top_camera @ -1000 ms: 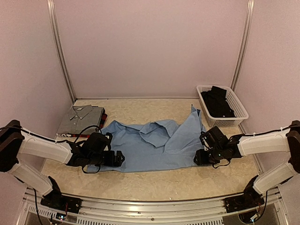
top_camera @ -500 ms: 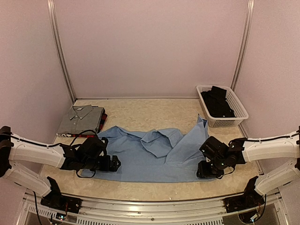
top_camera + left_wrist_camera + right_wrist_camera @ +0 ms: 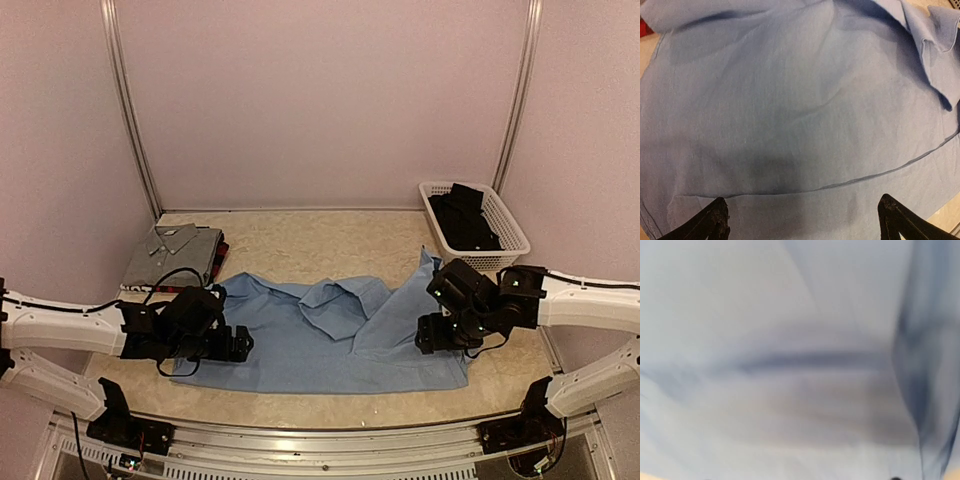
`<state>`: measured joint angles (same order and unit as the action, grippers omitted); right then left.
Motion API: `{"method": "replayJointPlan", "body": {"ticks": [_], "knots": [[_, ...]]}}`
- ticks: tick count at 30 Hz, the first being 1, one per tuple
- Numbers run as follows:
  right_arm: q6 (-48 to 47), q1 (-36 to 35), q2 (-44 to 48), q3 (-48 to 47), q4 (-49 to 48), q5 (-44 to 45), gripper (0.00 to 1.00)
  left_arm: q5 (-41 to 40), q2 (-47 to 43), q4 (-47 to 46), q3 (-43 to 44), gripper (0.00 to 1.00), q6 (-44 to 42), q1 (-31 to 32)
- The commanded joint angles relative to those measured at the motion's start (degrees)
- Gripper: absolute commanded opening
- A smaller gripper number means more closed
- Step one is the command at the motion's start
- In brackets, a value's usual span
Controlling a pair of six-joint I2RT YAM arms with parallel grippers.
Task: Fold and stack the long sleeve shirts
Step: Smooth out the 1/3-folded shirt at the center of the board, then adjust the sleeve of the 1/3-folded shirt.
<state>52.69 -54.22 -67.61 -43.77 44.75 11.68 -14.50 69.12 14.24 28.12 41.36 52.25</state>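
left claw [image 3: 802, 202] — spread wide over light blue shirt [image 3: 790, 100] | right claw [image 3: 432, 338] — state unclear

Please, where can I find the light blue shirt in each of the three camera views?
Top external: light blue shirt lies spread across the middle.
Left wrist: the shirt fills almost the whole picture.
Right wrist: the shirt fills the picture, blurred.
Shared landmark: beige table, a sliver at the wrist pictures' edges.

White arm links [image 3: 60, 328], black wrists [image 3: 190, 322], looping cables [image 3: 178, 269]
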Motion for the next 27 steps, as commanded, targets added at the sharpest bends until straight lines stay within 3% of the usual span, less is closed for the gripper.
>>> {"method": "replayJointPlan", "body": {"ticks": [1,6,13,20,27], "knots": [[-8.0,2.4,-0.3,-6.2,-2.0,7.9,0.77,-4.9,-1.9,-1.5,5.9,0.99,-3.6,0.4],[-16.7,12.9,-3.3,-10.2,-5.8,8.5,0.86,-3.8,0.4,-5.0,10.1,0.99,-7.5,0.4],[-25.2,26.3,-10.0,-13.7,-17.9,-2.2,0.87,-2.5,2.9,-9.7,12.1,0.99,-8.1,0.4],[-25.7,27.6,-15.2,-15.5,-23.5,-10.6,0.81,-2.4,6.7,-9.8,13.8,0.99,-7.6,0.4],[-26.7,27.8,-18.0,-17.6,-24.9,-11.6,0.7,-1.5,9.7,-10.2,14.6,0.99,-7.4,0.5]]}}
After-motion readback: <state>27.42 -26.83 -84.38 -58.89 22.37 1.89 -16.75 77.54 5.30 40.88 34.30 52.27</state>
